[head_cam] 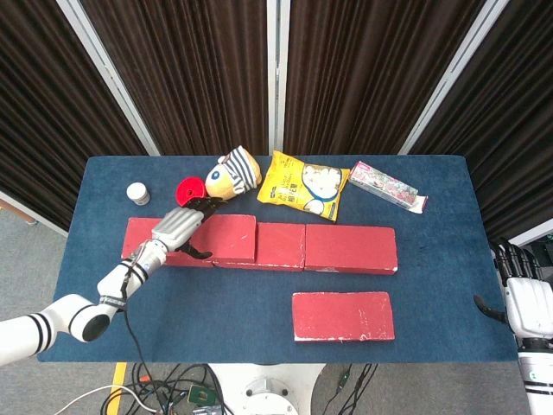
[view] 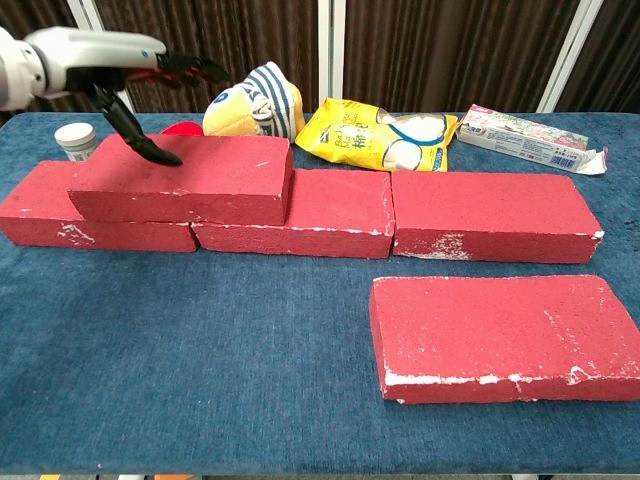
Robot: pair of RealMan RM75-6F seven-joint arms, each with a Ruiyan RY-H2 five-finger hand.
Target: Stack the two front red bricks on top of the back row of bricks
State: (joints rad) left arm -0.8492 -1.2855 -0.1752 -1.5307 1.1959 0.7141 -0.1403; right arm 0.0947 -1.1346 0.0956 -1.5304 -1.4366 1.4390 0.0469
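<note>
With one stacked brick (view: 185, 178) sitting on the back row (view: 480, 215), the empty, spread left hand (view: 135, 75) is hovering above it, risking a nudge, while the front brick (view: 500, 335) is lying on the table (view: 200, 380) near the idle, open right hand (head_cam: 527, 298).

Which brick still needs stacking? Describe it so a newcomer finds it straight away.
Start at the back row of red bricks spanning the blue table. In front of its right end lies a flat red rectangular brick, alone. Unlike the others, it touches no brick and has nothing beneath it but cloth.
</note>
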